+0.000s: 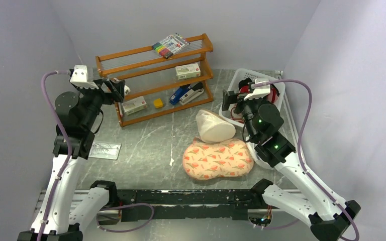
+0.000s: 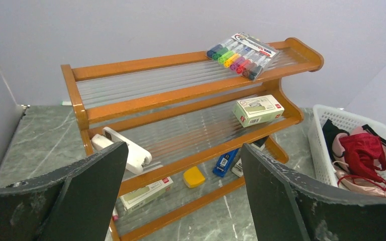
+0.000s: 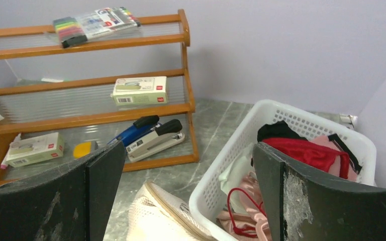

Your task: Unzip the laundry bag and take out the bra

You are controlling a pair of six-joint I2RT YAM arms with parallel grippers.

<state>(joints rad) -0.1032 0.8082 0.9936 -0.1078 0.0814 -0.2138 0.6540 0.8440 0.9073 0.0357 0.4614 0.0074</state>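
The laundry bag (image 1: 217, 159), a cream mesh zip bag, lies closed on the table, between the two arms. No white bra shows in any view. My left gripper (image 1: 116, 89) is raised at the left, facing the wooden rack, open and empty (image 2: 183, 150). My right gripper (image 1: 228, 100) is raised beside the white basket, open and empty (image 3: 188, 148). Neither gripper touches the bag, and the bag shows at the bottom of the right wrist view.
The cone-shaped laundry bag (image 1: 213, 125) lies just behind a peach-pink floral item, against the white basket (image 1: 235, 80), which holds red (image 3: 311, 153) and pink garments. The wooden rack (image 1: 156, 80) holds markers, boxes and staplers. A clear packet (image 1: 103, 150) lies at the left.
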